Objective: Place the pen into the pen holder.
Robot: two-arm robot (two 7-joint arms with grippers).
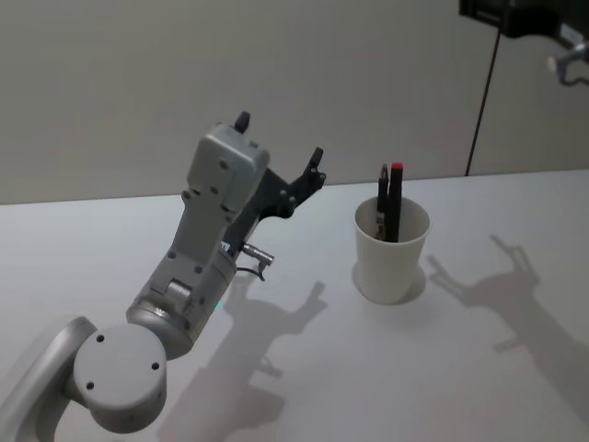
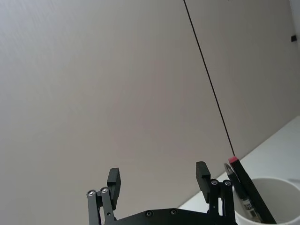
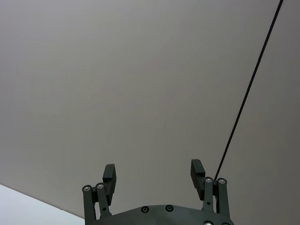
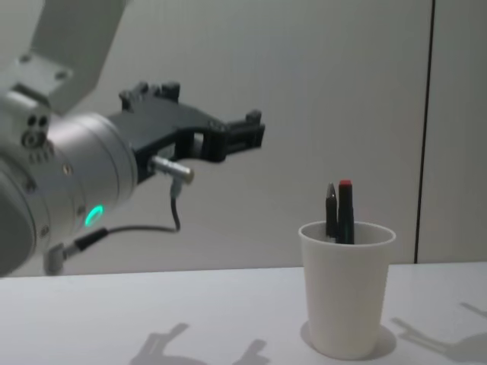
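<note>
Nearest the head camera sits the left arm's round shoulder joint, and from it the arm rises to the left gripper, which hangs in the air with its jaws spread wide and nothing between them, up and to the left of the cup. That white paper cup stands on the table toward its far edge, a little right of the middle, and two pens stand upright inside it, leaning on the rim: a black pen with a red cap and a darker pen touching it. Judging by this, the placing step looks done, and the arm seems to be in the clearing-off stage; the next move would only call for drawing the left gripper away without brushing the cup or the pen tops. Over at the right, the right gripper is raised toward the wall, its fingers likewise wide apart and empty. No brand, label or writing can be read on the cup, the pens or the arm.
</note>
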